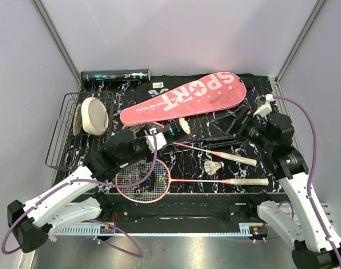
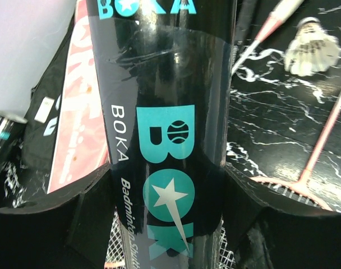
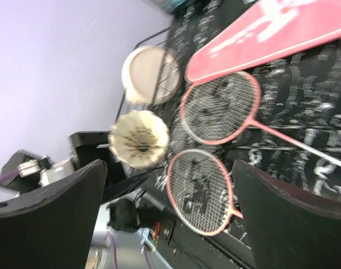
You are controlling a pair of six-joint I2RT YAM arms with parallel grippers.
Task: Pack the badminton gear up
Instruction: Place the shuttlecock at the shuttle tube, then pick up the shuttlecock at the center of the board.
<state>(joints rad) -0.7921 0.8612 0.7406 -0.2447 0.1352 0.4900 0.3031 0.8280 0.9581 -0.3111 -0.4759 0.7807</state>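
The left claw (image 2: 165, 188) is squeezed tight around the middle of a dark shiny tube with blue-green BOKA letters (image 2: 165, 84), holding it up over the middle of the black marble-look table (image 1: 193, 167). A white feather shuttlecock (image 3: 139, 139) sits at the open end of that tube; I cannot tell how far in it is. The right claw (image 3: 167, 168) hangs near the right edge, its fingers wide apart with nothing between them. Another white shuttlecock (image 1: 214, 166) lies near the front edge, between the white handles of the two pink-framed rackets (image 1: 142, 180). The long pink SPORT racket case (image 1: 181, 98) lies on a black bag (image 1: 152, 87) along the far edge, and a second dark tube (image 1: 114, 74) lies at the far left corner. A black wire basket (image 1: 58, 134) with a cream round thing (image 1: 95, 115) in it stands at the left edge. I think the tube is light and smooth, so it could slip, and too hard a squeeze could dent it. The shuttlecocks weigh almost nothing and their feathers can snap, so the round nose looks like the safest spot to pinch. The rackets look stiff and long; the handle is the place to take them.
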